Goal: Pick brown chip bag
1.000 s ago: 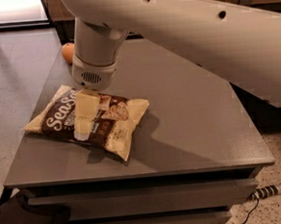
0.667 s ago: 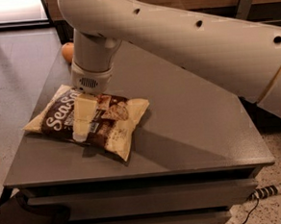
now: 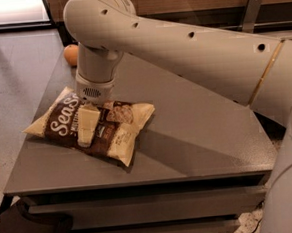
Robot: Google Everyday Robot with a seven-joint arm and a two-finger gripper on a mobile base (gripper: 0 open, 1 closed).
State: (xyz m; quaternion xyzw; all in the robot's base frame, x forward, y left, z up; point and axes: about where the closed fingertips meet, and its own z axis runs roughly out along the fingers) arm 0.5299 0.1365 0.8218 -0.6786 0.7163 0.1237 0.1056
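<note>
The brown chip bag lies flat on the left part of the grey table. It has a dark brown centre with white "SeaSalt" lettering, cream-yellow ends and chip pictures. My gripper points straight down from the round wrist and is on the middle of the bag, touching its top face. The gripper and wrist hide part of the bag's centre. The bag rests on the table, not lifted.
An orange fruit sits at the table's far left corner, behind the wrist. My arm crosses above the table's right half. The table's left edge is close to the bag. A dark object lies on the floor at lower left.
The wrist stays on the bag's middle and has settled slightly lower. The arm's upper links have shifted over the table's right side. The bag has not moved.
</note>
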